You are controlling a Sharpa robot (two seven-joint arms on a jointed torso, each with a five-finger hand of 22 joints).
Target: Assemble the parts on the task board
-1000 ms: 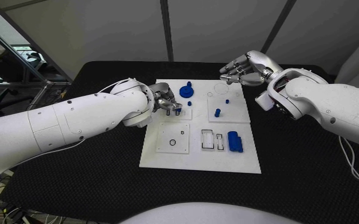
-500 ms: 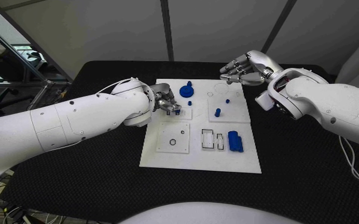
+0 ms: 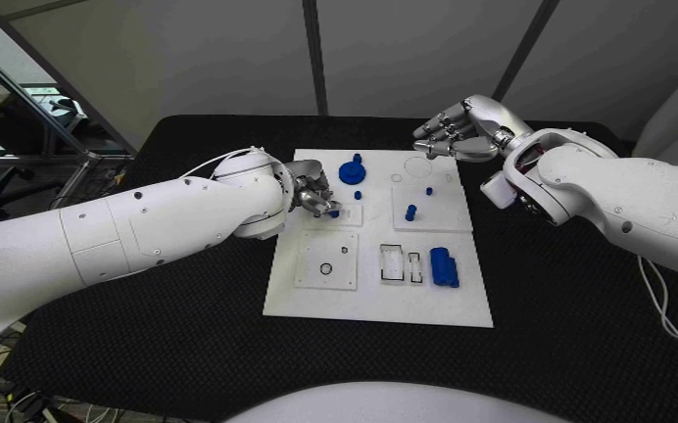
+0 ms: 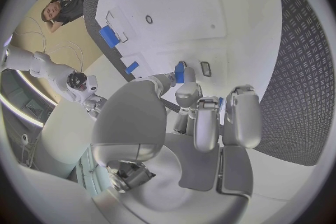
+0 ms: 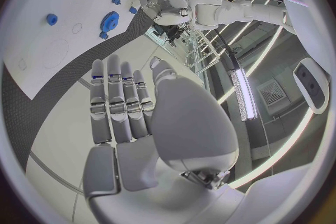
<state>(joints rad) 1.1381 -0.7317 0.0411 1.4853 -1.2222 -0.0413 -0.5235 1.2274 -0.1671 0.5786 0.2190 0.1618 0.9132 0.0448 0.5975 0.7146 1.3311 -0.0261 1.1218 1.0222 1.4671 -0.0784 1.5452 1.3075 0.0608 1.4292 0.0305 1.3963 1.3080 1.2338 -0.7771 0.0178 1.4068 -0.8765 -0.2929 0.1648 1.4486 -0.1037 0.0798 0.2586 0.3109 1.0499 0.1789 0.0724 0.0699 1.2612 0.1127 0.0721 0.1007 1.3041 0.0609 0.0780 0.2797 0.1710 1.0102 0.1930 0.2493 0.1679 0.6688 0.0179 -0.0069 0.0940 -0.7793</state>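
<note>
**Task board mid-desk, left hand pinching a small blue part over it**

The task board (image 3: 379, 291), a white plate, lies in the middle of the black desk (image 3: 169, 345), and everything below is placed against it.

At the board's left edge, toward the far end, the left hand (image 3: 314, 196) is down over a small raised white tile. Its fingers (image 4: 198, 117) are drawn close together, and the left wrist view shows a small blue part (image 4: 179, 73) pinched at the fingertips, just above the board's surface. Whether that part touches the board cannot be told.

On the board itself, going across: a black ring (image 3: 326, 268) sits on a square tile on the near left; a blue gear (image 3: 352, 170) stands at the far end near the left hand; a tiny blue peg (image 3: 359, 194) lies just beside it. Toward the middle, a clear rectangular frame (image 3: 392, 262) lies flat, with a blue block (image 3: 442, 266) just to its right. A short blue cylinder (image 3: 411, 212) stands on the far right tile, a smaller blue piece (image 3: 428, 189) beyond it.

Past the board's far right corner, the right hand (image 3: 460, 136) hovers above the desk, well clear of the parts. Its fingers (image 5: 119, 101) lie side by side, loosely curled, holding nothing.
</note>
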